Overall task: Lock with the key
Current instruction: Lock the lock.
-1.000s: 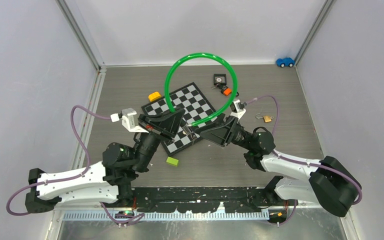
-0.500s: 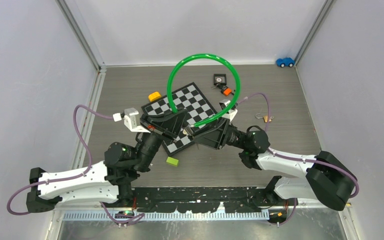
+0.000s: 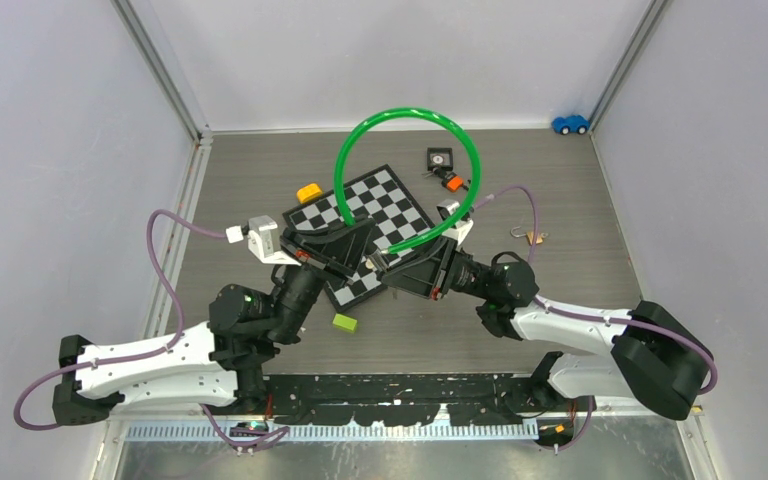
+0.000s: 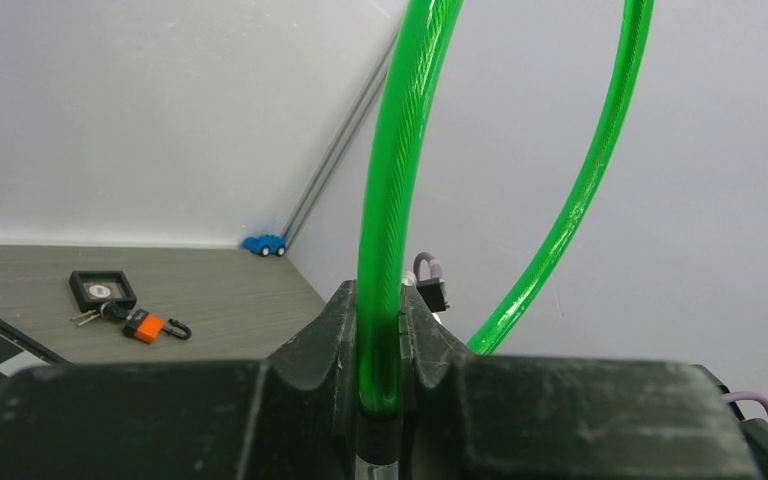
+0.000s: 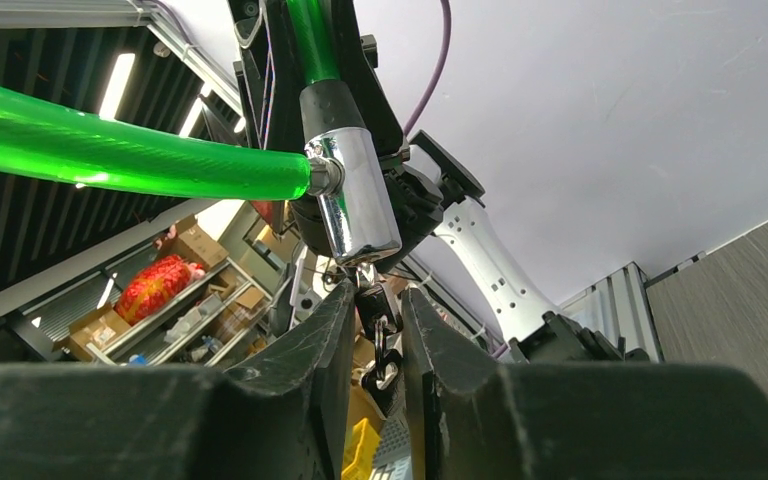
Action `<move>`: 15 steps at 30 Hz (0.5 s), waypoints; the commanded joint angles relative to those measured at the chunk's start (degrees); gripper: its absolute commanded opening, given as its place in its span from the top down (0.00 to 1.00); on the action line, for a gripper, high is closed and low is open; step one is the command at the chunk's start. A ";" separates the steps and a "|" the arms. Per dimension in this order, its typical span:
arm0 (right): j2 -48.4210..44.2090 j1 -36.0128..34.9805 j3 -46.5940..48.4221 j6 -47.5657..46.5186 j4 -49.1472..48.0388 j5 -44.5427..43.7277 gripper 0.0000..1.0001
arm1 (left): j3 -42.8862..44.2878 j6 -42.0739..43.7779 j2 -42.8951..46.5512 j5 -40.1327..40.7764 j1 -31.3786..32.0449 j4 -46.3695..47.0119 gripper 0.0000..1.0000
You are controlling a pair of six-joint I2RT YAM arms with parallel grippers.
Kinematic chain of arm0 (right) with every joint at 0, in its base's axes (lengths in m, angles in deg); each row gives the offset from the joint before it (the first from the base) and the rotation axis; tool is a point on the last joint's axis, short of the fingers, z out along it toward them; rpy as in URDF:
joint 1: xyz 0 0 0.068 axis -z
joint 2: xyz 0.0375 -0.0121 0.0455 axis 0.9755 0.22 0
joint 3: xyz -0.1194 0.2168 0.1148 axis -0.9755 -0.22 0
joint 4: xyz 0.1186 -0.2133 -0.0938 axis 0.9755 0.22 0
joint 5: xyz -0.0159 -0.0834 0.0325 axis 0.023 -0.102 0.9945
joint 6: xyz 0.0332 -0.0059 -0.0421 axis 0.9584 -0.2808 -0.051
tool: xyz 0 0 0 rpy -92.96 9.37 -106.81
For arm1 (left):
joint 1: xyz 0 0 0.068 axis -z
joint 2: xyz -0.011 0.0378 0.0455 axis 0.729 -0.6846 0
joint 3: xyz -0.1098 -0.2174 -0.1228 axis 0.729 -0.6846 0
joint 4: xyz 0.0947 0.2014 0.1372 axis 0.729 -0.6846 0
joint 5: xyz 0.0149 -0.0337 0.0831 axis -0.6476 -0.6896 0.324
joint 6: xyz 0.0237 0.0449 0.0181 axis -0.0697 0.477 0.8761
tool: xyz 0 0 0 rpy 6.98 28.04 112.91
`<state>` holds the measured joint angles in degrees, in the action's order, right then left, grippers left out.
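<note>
A green cable lock (image 3: 410, 113) loops up over the checkerboard. My left gripper (image 3: 365, 250) is shut on its cable just above the black collar, as the left wrist view shows (image 4: 378, 300). In the right wrist view, the chrome lock cylinder (image 5: 353, 195) hangs at the cable's end, with the other cable end (image 5: 130, 150) plugged into its side. A black key (image 5: 380, 335) on a ring dangles from the cylinder's bottom. My right gripper (image 5: 380, 300) has its fingers pressed close on both sides of the key. From above, the right gripper (image 3: 385, 268) meets the left one nose to nose.
A checkerboard (image 3: 360, 200) lies under the grippers. An orange block (image 3: 308, 192) and a green block (image 3: 344, 322) sit beside it. A black square item (image 3: 440, 158), an orange padlock (image 3: 452, 183), a brass padlock (image 3: 533, 237) and a blue toy car (image 3: 569, 124) lie further back.
My right gripper has moved left up to the lock's end and its fingers have narrowed around the key. The left gripper keeps its hold on the cable.
</note>
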<state>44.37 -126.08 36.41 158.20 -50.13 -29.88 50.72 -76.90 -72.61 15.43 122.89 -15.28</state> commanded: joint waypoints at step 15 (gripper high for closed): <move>-3.16 -1.07 -2.81 -7.02 -1.66 -7.30 0.91 | 2.89 -0.76 0.72 -0.37 -0.15 5.64 1.00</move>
<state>43.78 -126.94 35.21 154.97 -50.65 -32.94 50.72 -76.88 -72.65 15.50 122.85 -15.74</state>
